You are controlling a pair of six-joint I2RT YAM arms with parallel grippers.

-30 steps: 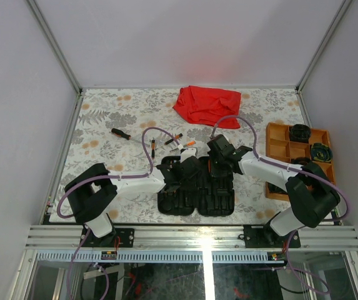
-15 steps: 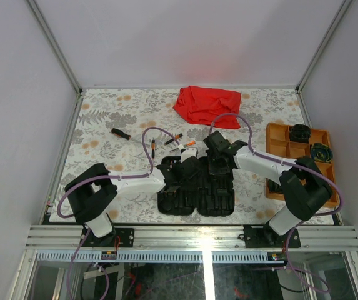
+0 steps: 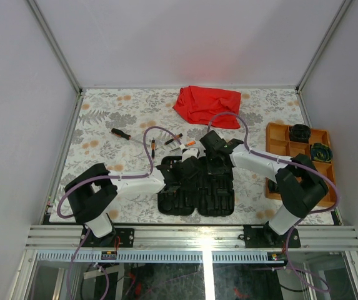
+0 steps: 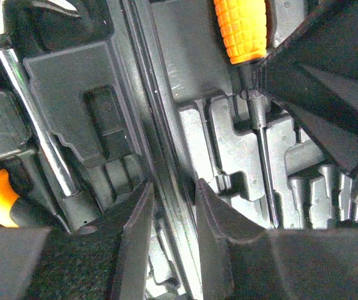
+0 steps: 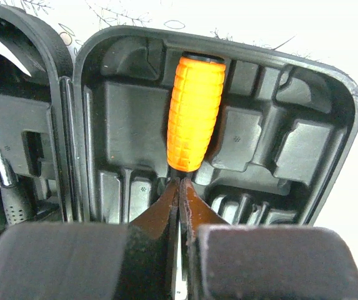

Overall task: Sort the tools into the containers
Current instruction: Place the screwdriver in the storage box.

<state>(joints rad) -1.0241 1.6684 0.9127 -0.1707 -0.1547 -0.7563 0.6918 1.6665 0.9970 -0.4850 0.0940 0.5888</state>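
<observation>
— State of the right tool (image 5: 180, 194)?
— Pinched almost fully shut on the bare shank of a screwdriver (image 5: 196, 112), right at the fingertips. Orange handle straight ahead, bedded in a moulded slot of the open case (image 5: 303, 144).
— And the left tool (image 4: 172, 206)?
— Parted only narrowly, clamped across the case's hinge ridge, fingers (image 4: 132, 250) pressed to either side. Just to its right, the gripped screwdriver. To its left, a steel rod (image 4: 35, 119) with an orange grip, seated in the other half of the case.
— Anything else around?
— Ahead of both tools, loose screwdrivers (image 3: 120, 134) scattered on the tabletop (image 3: 97, 150), apart from the case. Farther ahead, a red cloth (image 3: 207, 105). Well off to the right of the right tool, a tray (image 3: 277, 134) with dark round items (image 3: 300, 132) in its far compartments.
</observation>
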